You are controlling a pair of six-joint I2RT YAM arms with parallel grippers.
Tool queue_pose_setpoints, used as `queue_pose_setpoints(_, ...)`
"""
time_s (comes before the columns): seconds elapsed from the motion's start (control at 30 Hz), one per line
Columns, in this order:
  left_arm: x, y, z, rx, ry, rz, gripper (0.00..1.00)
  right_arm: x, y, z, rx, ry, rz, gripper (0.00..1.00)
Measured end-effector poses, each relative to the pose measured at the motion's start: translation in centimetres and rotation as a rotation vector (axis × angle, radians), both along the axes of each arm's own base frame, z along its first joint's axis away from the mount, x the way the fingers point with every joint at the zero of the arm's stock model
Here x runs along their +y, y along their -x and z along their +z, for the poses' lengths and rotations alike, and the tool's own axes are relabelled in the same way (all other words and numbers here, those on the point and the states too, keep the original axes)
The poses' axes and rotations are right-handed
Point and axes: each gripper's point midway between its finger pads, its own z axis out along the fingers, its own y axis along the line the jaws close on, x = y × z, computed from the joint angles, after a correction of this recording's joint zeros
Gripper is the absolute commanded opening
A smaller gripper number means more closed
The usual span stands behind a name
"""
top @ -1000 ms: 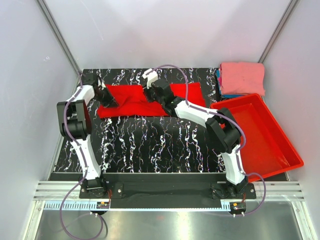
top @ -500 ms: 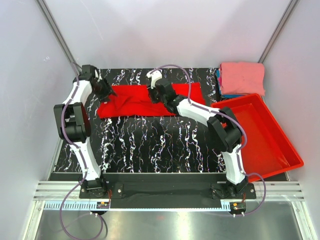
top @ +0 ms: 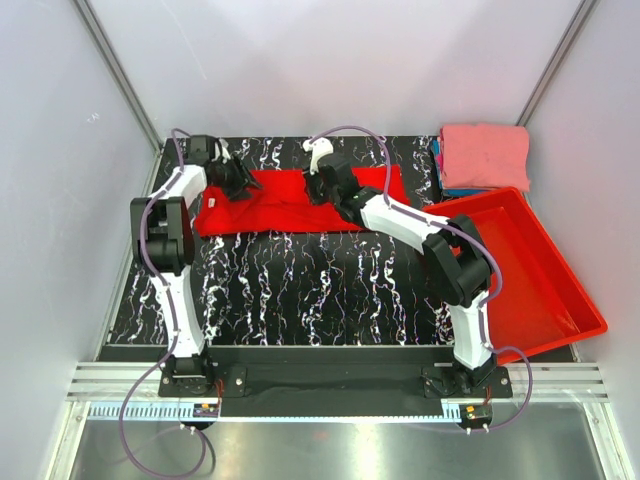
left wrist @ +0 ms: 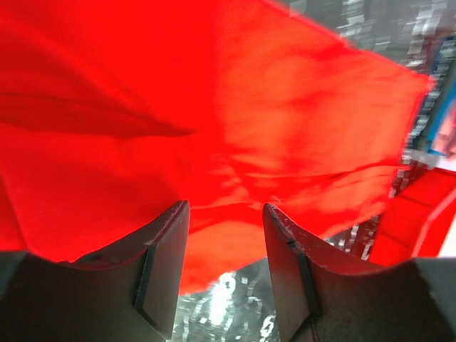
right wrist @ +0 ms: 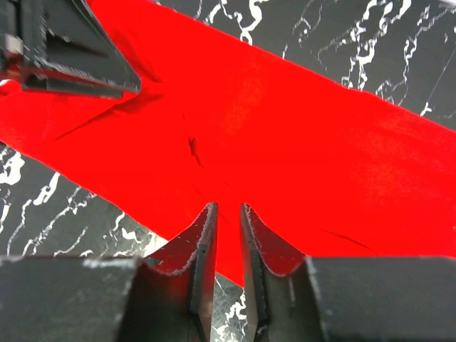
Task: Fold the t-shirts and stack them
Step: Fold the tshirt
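A bright red t-shirt point(top: 290, 208) lies folded into a long strip across the far middle of the table; it also shows in the left wrist view point(left wrist: 249, 107) and the right wrist view point(right wrist: 299, 135). My left gripper point(top: 243, 183) is over the strip's left end, its jaws point(left wrist: 224, 214) open and empty above the cloth's edge. My right gripper point(top: 318, 188) is over the strip's middle. Its jaws point(right wrist: 228, 214) are nearly together with a narrow slit and no cloth between them. A folded salmon-pink t-shirt point(top: 485, 155) lies on blue shirts point(top: 439, 165) at the far right.
The rigid red bin point(top: 510, 270) sits tilted at the right, over the table's right edge. The black marbled table point(top: 300, 290) is bounded by white walls on three sides. The left gripper's body point(right wrist: 71, 64) shows at the top left of the right wrist view.
My left gripper has moved right and farther back onto the shirt's left end. My right gripper has shifted slightly right along the strip. The shirt has stayed in place.
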Motion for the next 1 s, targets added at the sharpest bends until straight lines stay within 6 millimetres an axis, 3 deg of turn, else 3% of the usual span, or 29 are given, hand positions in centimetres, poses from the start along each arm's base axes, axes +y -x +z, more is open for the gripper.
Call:
queue_pose_setpoints(0.13,0.5,0.6,-2.7,0.069,-0.019,0.008,0.50,-0.6,-0.1,-0.5,0.024,0.004,-0.016,0.24)
queue_pose_setpoints(0.4,0.6,1.2,-2.5,0.083,-0.022,-0.004,0.52,-1.8,-0.3,-1.2,0.062,0.013,-0.045,0.22)
queue_pose_setpoints(0.57,0.6,2.1,0.0,0.060,-0.024,-0.003,0.56,-2.7,0.7,-2.5,0.133,0.049,-0.060,0.20)
queue_pose_setpoints(0.7,1.0,4.1,3.0,0.027,-0.057,0.006,0.56,-3.5,1.6,-2.6,0.171,0.058,-0.074,0.20)
queue_pose_setpoints(0.83,2.5,6.0,4.3,0.013,-0.136,0.047,0.54,-4.1,2.4,-1.6,0.178,0.044,-0.083,0.20)
queue_pose_setpoints(1.0,6.3,9.3,1.4,0.119,-0.211,0.172,0.56,-4.7,3.0,-0.6,0.174,0.031,-0.092,0.18)
